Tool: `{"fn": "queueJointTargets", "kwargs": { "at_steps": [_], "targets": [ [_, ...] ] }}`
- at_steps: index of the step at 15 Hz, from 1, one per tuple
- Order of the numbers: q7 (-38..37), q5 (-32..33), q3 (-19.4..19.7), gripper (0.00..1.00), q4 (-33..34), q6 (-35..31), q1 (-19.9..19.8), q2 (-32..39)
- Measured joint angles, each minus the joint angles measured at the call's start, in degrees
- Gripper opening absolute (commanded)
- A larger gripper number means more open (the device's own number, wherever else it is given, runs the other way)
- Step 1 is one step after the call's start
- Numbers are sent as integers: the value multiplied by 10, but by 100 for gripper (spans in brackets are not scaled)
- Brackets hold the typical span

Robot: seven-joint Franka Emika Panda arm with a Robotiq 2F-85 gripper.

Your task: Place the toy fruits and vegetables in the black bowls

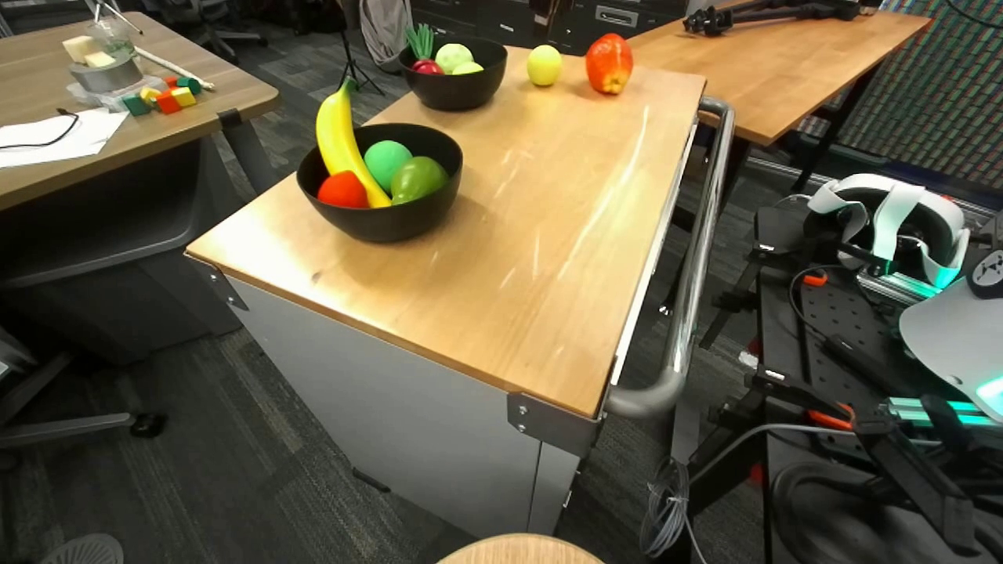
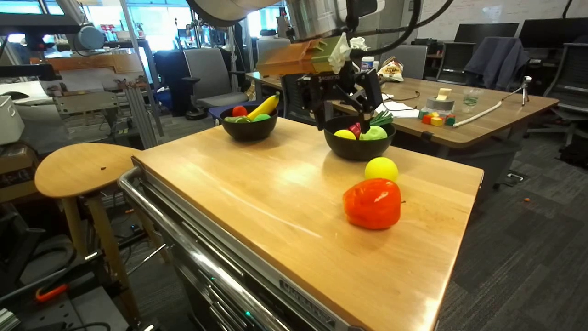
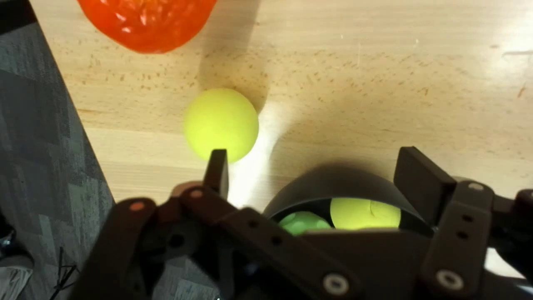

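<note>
While the end effector (image 3: pixel 318 171) hangs above the glossy wooden counter (image 2: pixel 275 184), near a round, matte black bowl (image 2: pixel 358 151), its jaws stand wide apart and grip nothing. Within that bowl lie a leafy red radish (image 1: pixel 427 67), a pale green ball (image 1: pixel 454 56) and a yellow-green piece (image 3: pixel 366 214). Near it rest a smooth yellow ball (image 3: pixel 220 123) and a shiny, lobed red-orange toy (image 2: pixel 373 204). Well apart, a second black bowl (image 1: pixel 392 223) holds a curved yellow banana (image 1: pixel 339 135), a green ball (image 1: pixel 387 162), a tapered green fruit (image 1: pixel 421 178) and a rounded red piece (image 1: pixel 342 190).
</note>
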State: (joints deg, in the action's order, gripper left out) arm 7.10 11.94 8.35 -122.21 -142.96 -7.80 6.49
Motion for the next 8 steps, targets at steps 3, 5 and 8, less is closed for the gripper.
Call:
{"fn": "queueJointTargets", "kwargs": {
  "at_steps": [3, 5, 8],
  "targets": [
    [-78, 97, 9, 100, -2, 36, 2, -9],
    [-98, 120, 19, 100, -8, 60, -1, -26],
    [-93, 108, 31, 100, -25, 80, -16, -50]
  ]
}}
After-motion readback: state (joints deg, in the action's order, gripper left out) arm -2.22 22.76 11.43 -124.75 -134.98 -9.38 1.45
